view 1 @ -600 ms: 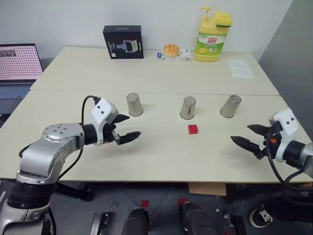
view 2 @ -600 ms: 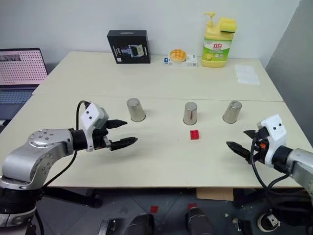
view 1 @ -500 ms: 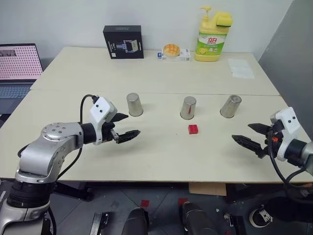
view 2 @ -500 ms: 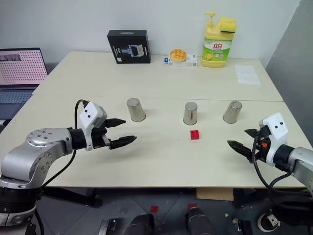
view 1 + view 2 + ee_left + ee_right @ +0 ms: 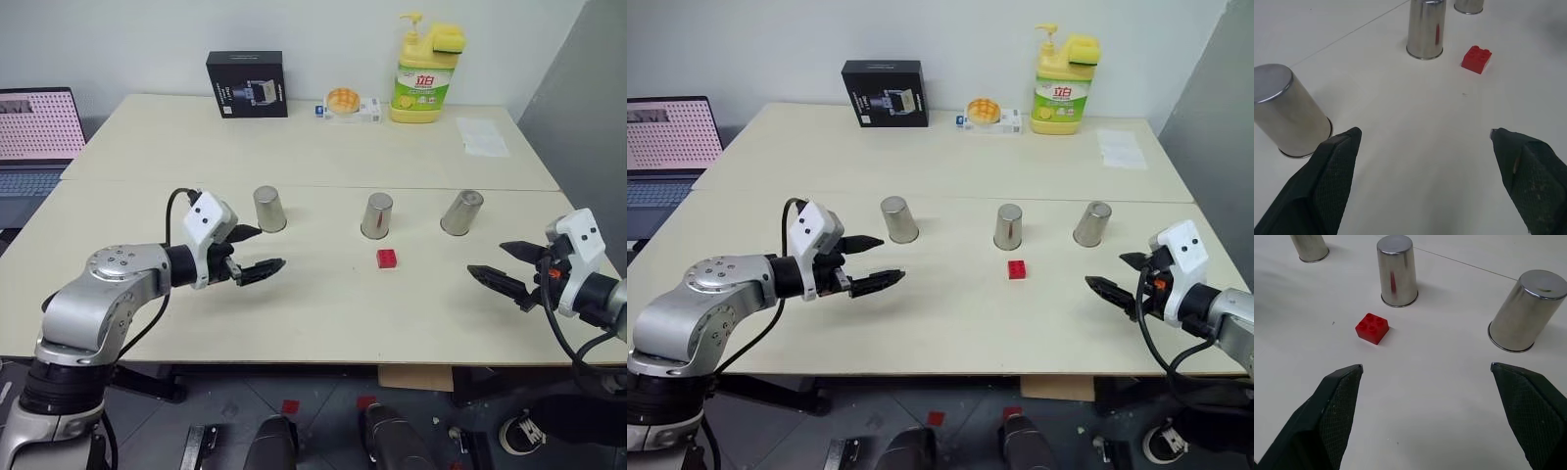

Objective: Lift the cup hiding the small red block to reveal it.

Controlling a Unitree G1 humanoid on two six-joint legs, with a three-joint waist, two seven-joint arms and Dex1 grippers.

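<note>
From where I am standing, the left end effector [image 5: 249, 251] is hovering over the near-left part of the surface [image 5: 147, 137], its two black fingers standing apart and holding nothing. Just beyond it the left cup [image 5: 268, 209] is sitting upside down, close to the finger tips but not touching them. Further along the same row the middle cup [image 5: 376, 214] is standing inverted, and right in front of it, near but apart, the small red block [image 5: 387, 258] is lying in plain sight on the bare surface, under no cup at all. The right cup [image 5: 461, 211] is closing the row, tilted slightly as I am seeing it. Past that, at the right edge, the right end effector [image 5: 505, 270] is hanging with its fingers spread wide and empty, pointing in toward the block.

At the back a black box [image 5: 246, 84], a small packet [image 5: 347, 102] and a yellow soap bottle [image 5: 424, 67] are lining the wall, well clear of the row.

What is worrying me: with the block already exposed, either arm reaching for a cup is likely gaining nothing. A sweep toward the middle cup could nudge the block or tip the light steel cup over and send it rolling, and the open left fingers, being so near the left cup, could clip it on any forward move.
</note>
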